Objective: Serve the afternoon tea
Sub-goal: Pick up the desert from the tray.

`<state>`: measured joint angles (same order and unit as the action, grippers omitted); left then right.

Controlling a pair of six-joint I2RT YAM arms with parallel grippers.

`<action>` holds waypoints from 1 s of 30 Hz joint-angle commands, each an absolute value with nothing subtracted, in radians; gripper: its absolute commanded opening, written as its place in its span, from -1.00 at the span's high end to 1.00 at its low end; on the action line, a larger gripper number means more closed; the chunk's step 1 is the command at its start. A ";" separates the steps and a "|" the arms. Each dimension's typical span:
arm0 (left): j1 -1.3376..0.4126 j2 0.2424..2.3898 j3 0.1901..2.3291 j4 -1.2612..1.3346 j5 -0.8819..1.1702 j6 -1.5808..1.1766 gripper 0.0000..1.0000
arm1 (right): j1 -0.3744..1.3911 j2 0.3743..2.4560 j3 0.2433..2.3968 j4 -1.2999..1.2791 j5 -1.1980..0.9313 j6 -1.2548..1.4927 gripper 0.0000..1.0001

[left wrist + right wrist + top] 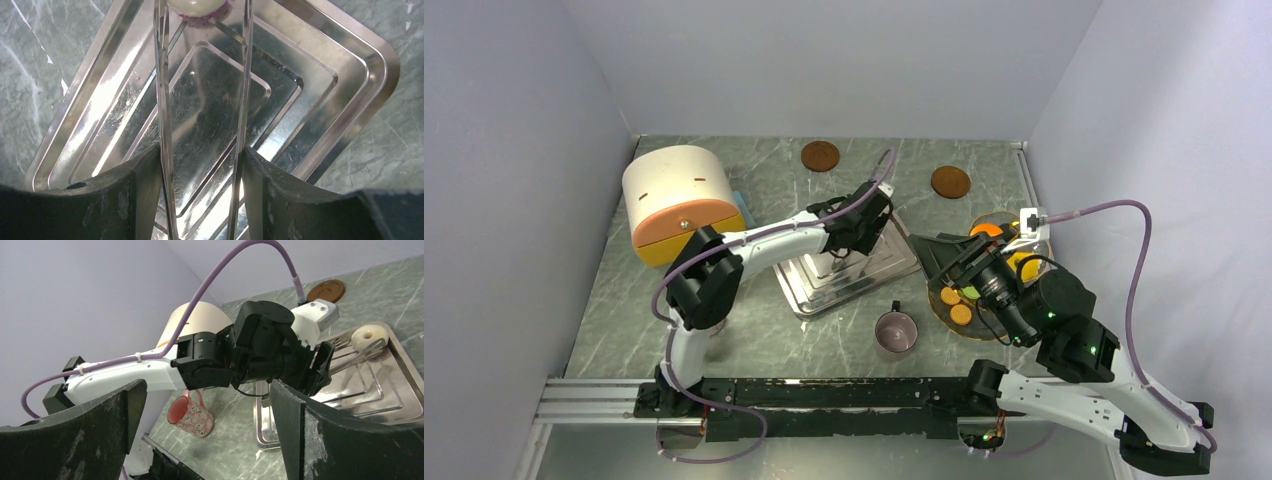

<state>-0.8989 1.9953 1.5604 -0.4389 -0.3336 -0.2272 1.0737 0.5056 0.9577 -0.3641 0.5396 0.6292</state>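
The left tool (201, 60) reaches over the steel tray (370, 55) at the centre of the overhead view. Its two long thin metal blades run up the middle of its wrist view. The cream ring (197, 6) lies on the tray between the blade tips, at the top edge of that frame. There is a little gap on each side of the ring, so the tool looks released rather than clenched on it. From the right wrist camera the same ring (369, 337) sits in the upper right of the frame, on the far end of the tray with the blades on either side. The right tool (207, 390) is spread wide with nothing between its dark fingers. In the overhead view it hangs at the right, above an amber see-through plate (977, 334). Several orange treats (950, 296) and a green one (971, 293) lie on that plate. The mug (895, 333) stands upright on the green marbled counter (754, 190), just below the tray's lower right corner and left of the plate, with its handle toward the tray. Two brown discs (820, 155) lie near the top of the counter. A cream and orange round container (679, 200) sits at the upper left.
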 commanded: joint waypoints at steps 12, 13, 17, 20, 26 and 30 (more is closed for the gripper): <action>-0.890 2.084 1.673 -0.417 -0.346 -0.220 -0.21 | 1.077 0.482 0.974 -0.352 0.572 0.612 -0.96; -0.890 2.082 1.669 -0.418 -0.345 -0.224 -0.21 | 1.077 0.480 0.973 -0.354 0.573 0.611 -0.96; -0.890 2.060 1.625 -0.406 -0.335 -0.233 -0.22 | 1.077 0.476 0.968 -0.351 0.578 0.607 -0.96; -0.891 2.033 1.585 -0.398 -0.320 -0.242 -0.20 | 1.077 0.478 0.965 -0.346 0.579 0.604 -0.96; -0.904 1.967 1.530 -0.398 -0.285 -0.254 -0.17 | 1.077 0.486 0.968 -0.346 0.579 0.602 -0.97; -0.906 1.963 1.529 -0.394 -0.294 -0.256 -0.17 | 1.077 0.488 0.965 -0.337 0.574 0.606 -0.97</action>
